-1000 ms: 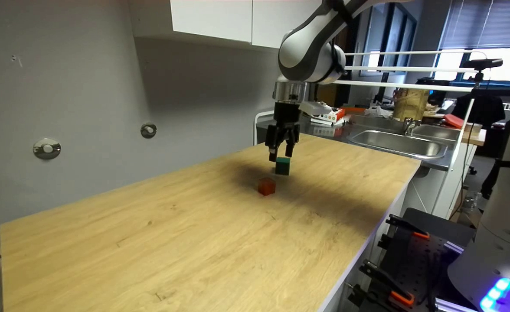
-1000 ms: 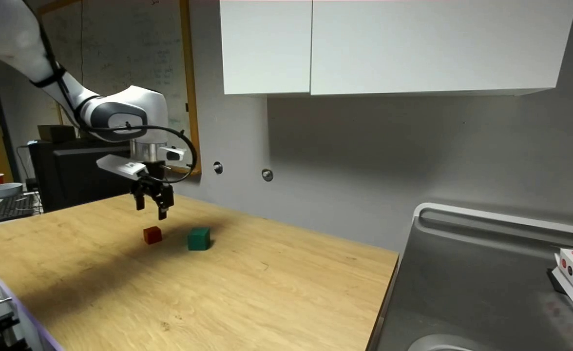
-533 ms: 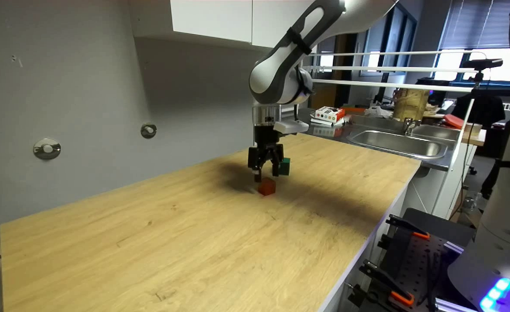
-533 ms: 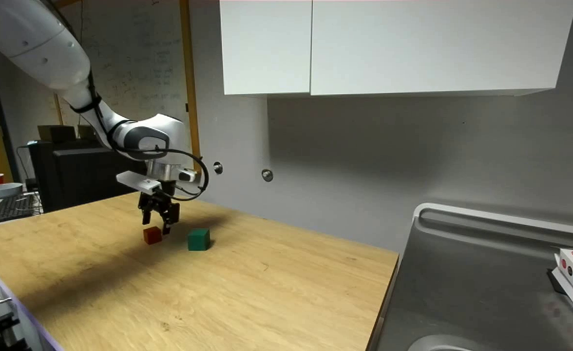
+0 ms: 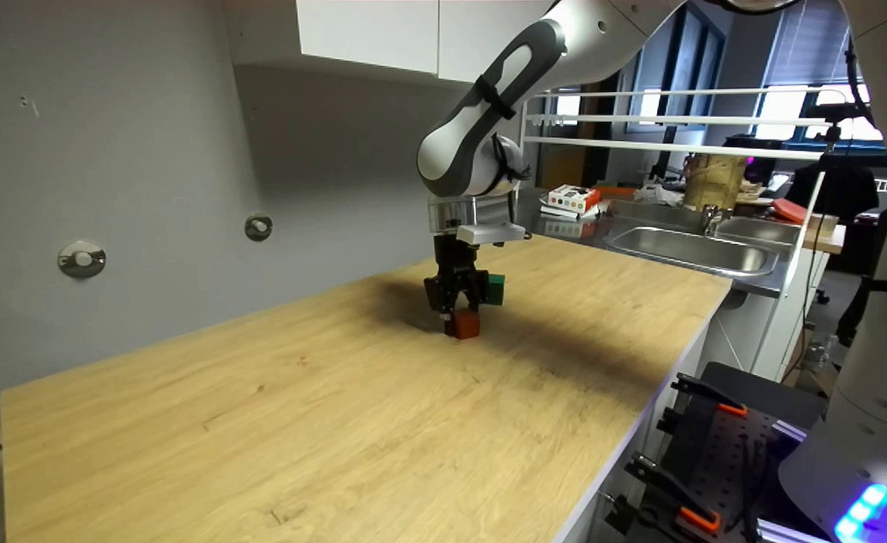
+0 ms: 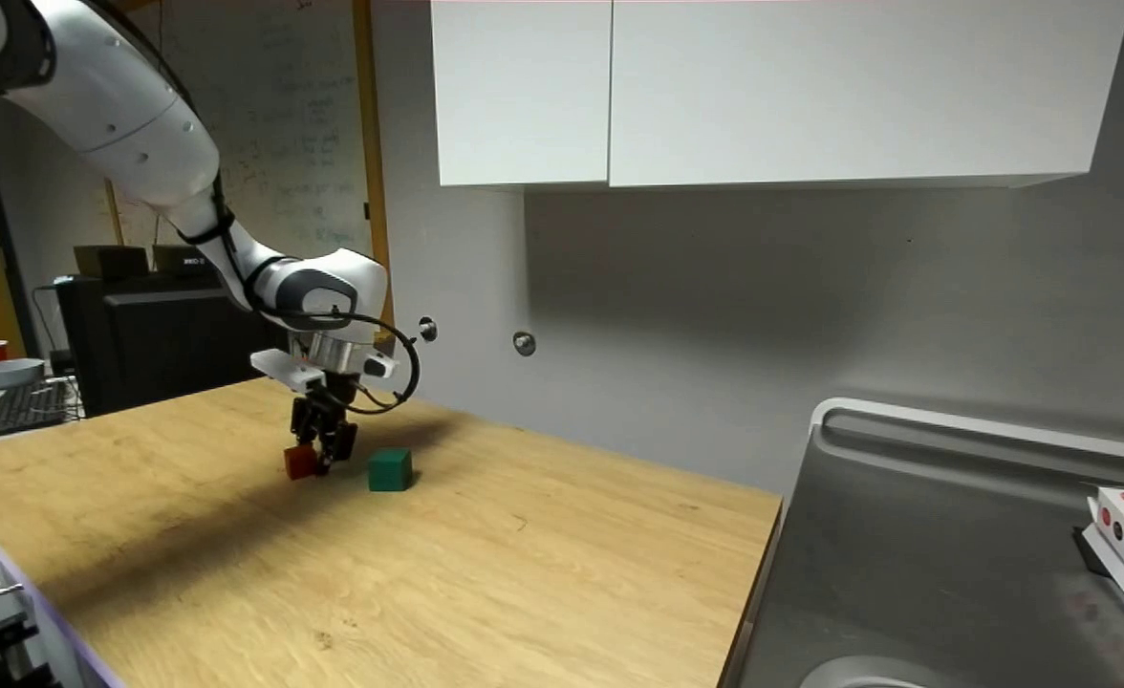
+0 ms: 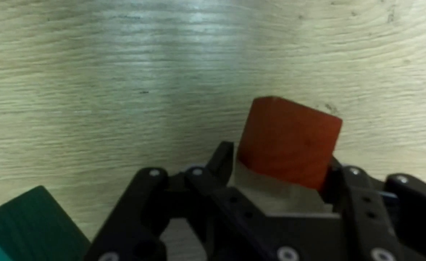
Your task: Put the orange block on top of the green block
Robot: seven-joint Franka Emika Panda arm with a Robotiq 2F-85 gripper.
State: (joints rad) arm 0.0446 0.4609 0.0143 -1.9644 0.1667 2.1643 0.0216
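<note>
- Pincer [image 7: 278,169] is down close to the table [image 6: 543,554], its fingers [image 7: 222,161] apart and the orange block [image 7: 292,141] partly between them; whether they squeeze it, I cannot tell.
- That block sits skewed to the fingers, so closing could catch a corner and twist it or shove it off.
- Much of it lies ahead of the fingers as the wrist sees it; a bite on one edge may let it swing or slip out on the lift.
- The green block [image 6: 389,473] stands near on the table, nothing on it; a low sideways swing of the pincer could knock it.
- Stacking is not yet done, and if the orange block arrives turned or off-centre, I'd expect it to topple.
</note>
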